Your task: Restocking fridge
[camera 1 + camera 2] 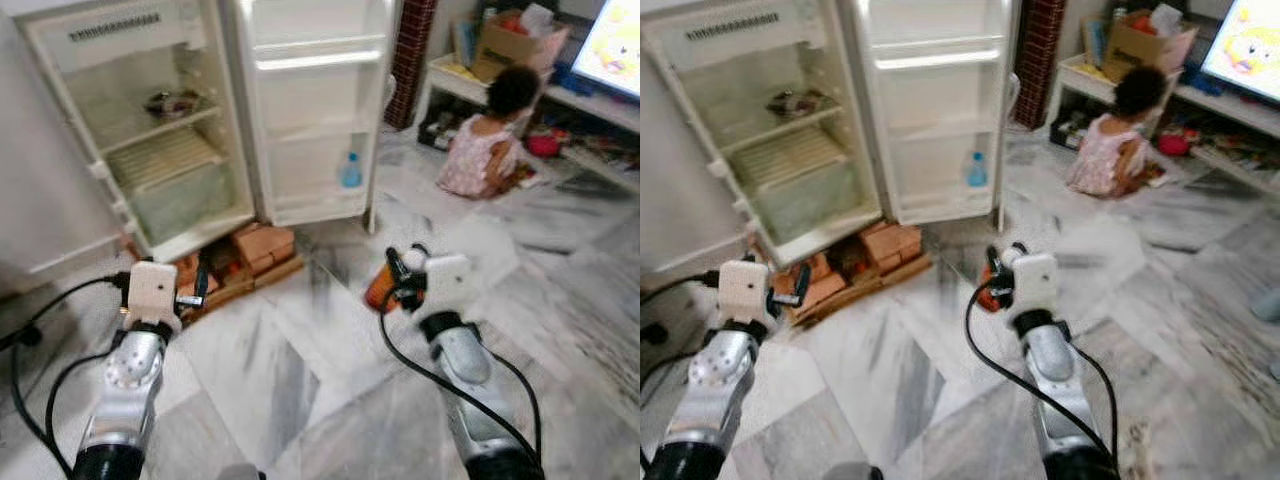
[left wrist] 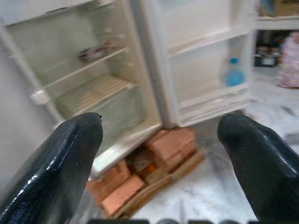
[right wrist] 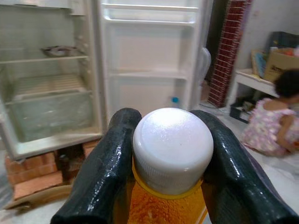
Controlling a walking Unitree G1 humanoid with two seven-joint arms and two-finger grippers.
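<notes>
Orange bottle (image 3: 161,205), white cap (image 3: 173,148), gripped by right end effector (image 3: 170,186)

You've got a grey-veined white marble floor (image 1: 300,380) across the lower frame. Upper left, the open fridge (image 1: 150,130) sits raised on red bricks (image 1: 262,245) and a wooden pallet (image 1: 245,285), which rest on that floor. Inside, the upper wire shelf (image 1: 160,125) carries a dark, blurry item (image 1: 172,102); below it a slatted shelf (image 1: 165,158) tops the crisper drawer (image 1: 185,200). The door's bottom rack (image 1: 320,195) at upper centre holds a blue-capped bottle (image 1: 351,170). Upper right, a person (image 1: 490,145) sits on the floor beside a low white shelving unit (image 1: 455,80) with a cardboard box (image 1: 515,40) on top.
</notes>
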